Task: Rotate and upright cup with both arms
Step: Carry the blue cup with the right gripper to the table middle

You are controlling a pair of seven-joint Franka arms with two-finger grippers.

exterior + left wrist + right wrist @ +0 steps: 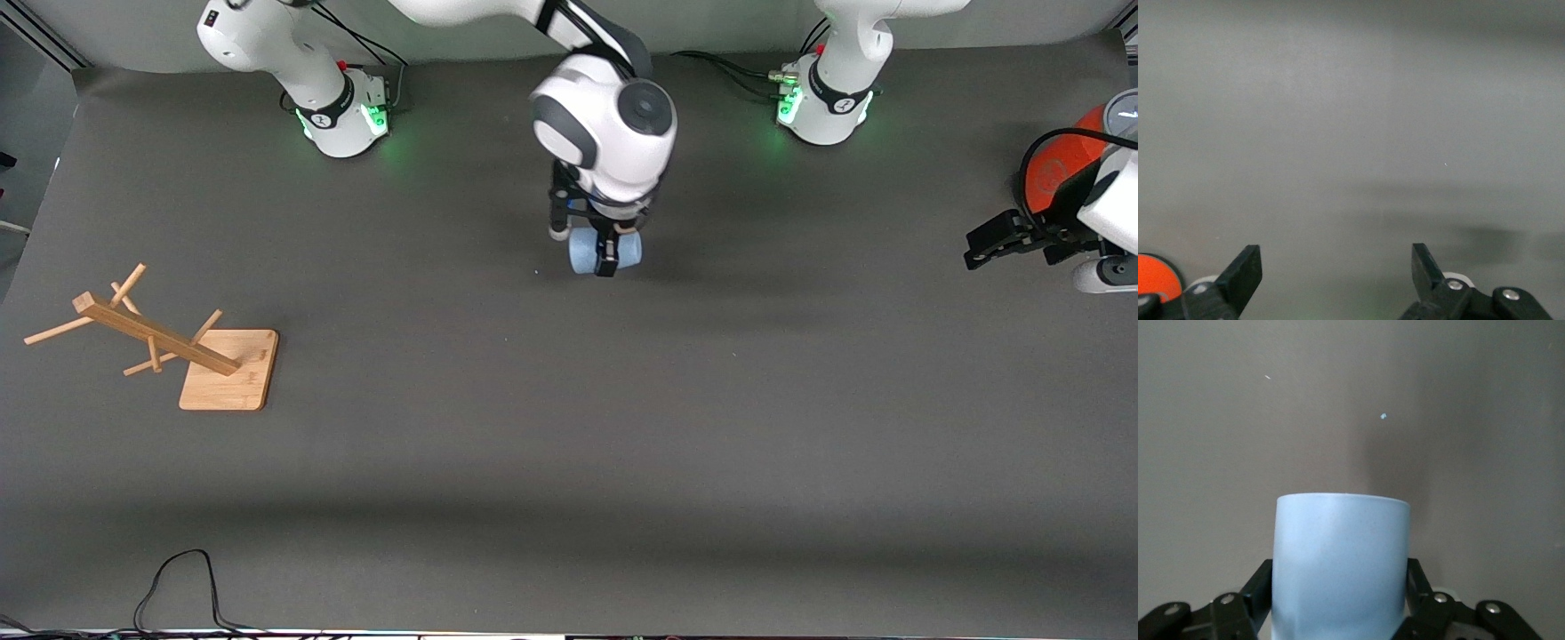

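The pale-blue cup (pixel 582 252) hangs sideways over the middle of the table, its long axis running toward the two ends of the table. My right gripper (pixel 607 253) comes down on it from above and is shut on it. In the right wrist view the cup (pixel 1341 547) fills the gap between the black fingers (pixel 1258 587). It hangs well above the mat. My left gripper (pixel 982 244) waits open at the left arm's end of the table with nothing between its fingers (pixel 1245 273).
An orange cylinder with a grey lid (pixel 1049 178) stands right beside the left gripper and shows in the left wrist view as an orange patch (pixel 1155 280). A wooden peg rack (pixel 151 338) stands upright on its base (pixel 227 382) toward the right arm's end. A black cable (pixel 178 587) loops at the front edge.
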